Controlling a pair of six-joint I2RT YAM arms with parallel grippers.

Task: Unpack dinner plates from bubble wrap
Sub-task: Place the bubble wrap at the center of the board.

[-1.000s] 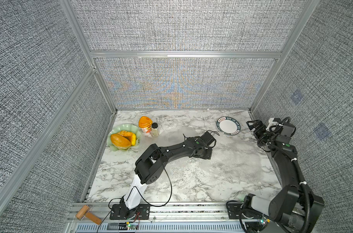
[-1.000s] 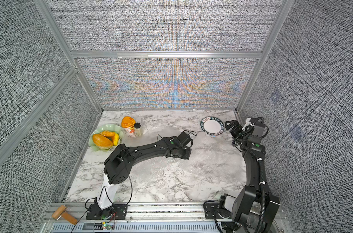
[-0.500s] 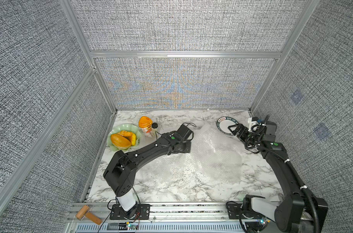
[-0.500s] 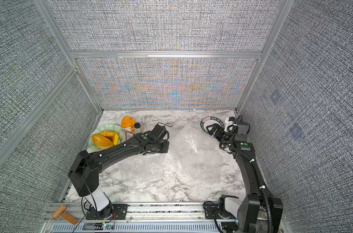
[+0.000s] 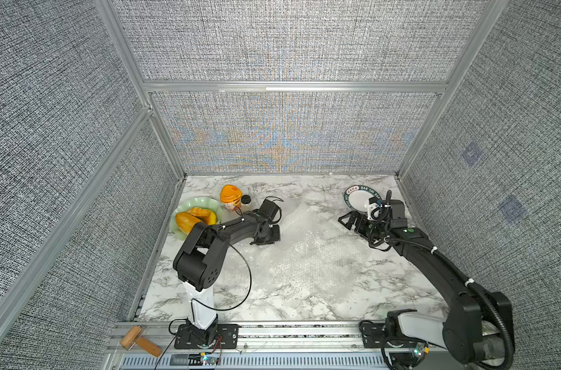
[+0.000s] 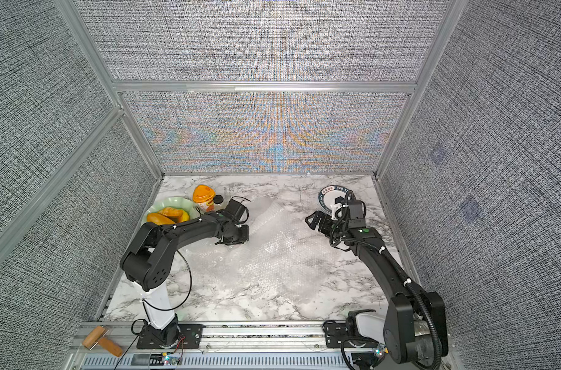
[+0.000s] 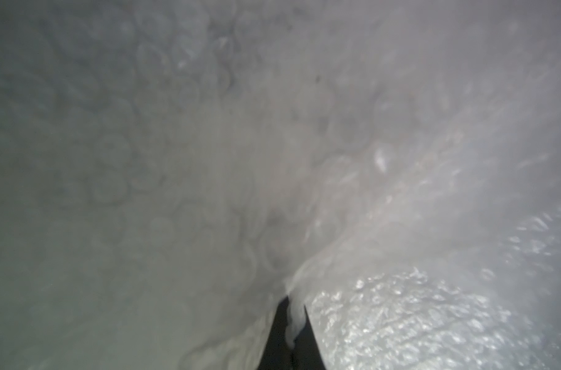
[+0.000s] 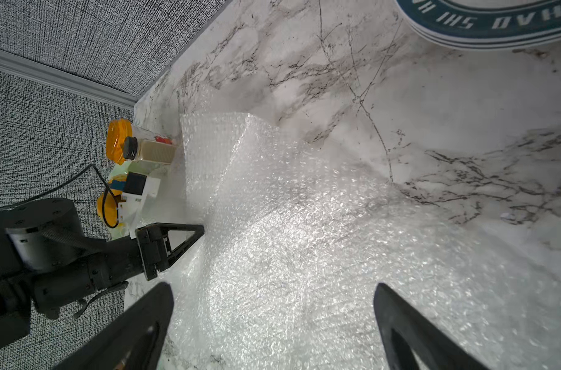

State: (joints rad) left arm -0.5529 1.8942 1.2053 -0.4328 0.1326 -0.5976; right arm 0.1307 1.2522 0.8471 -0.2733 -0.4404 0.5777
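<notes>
A white dinner plate (image 5: 357, 198) (image 6: 328, 198) with a dark green lettered rim lies at the back right, and its rim (image 8: 497, 28) fills a corner of the right wrist view. The bubble wrap (image 5: 308, 253) (image 6: 272, 250) (image 8: 304, 240) spreads clear and crinkly over the middle of the table. My left gripper (image 5: 271, 238) (image 6: 240, 237) (image 7: 293, 304) is shut on a fold at the wrap's left edge, and raised wrap (image 7: 400, 320) fills its wrist view. My right gripper (image 5: 349, 221) (image 6: 316, 222) (image 8: 272, 288) hangs open over the wrap's right part, beside the plate.
A wavy pale green dish (image 5: 205, 202) with orange food stands at the back left. Beside it are an orange-lidded jar (image 5: 231, 196) and a small dark-capped bottle (image 5: 246, 201). A wooden roller (image 5: 139, 344) lies on the front rail. Grey walls enclose three sides.
My left gripper has moved left from mid-table toward the green dish, drawing the bubble wrap with it. My right gripper has swung from the right wall in over the wrap, staying open.
</notes>
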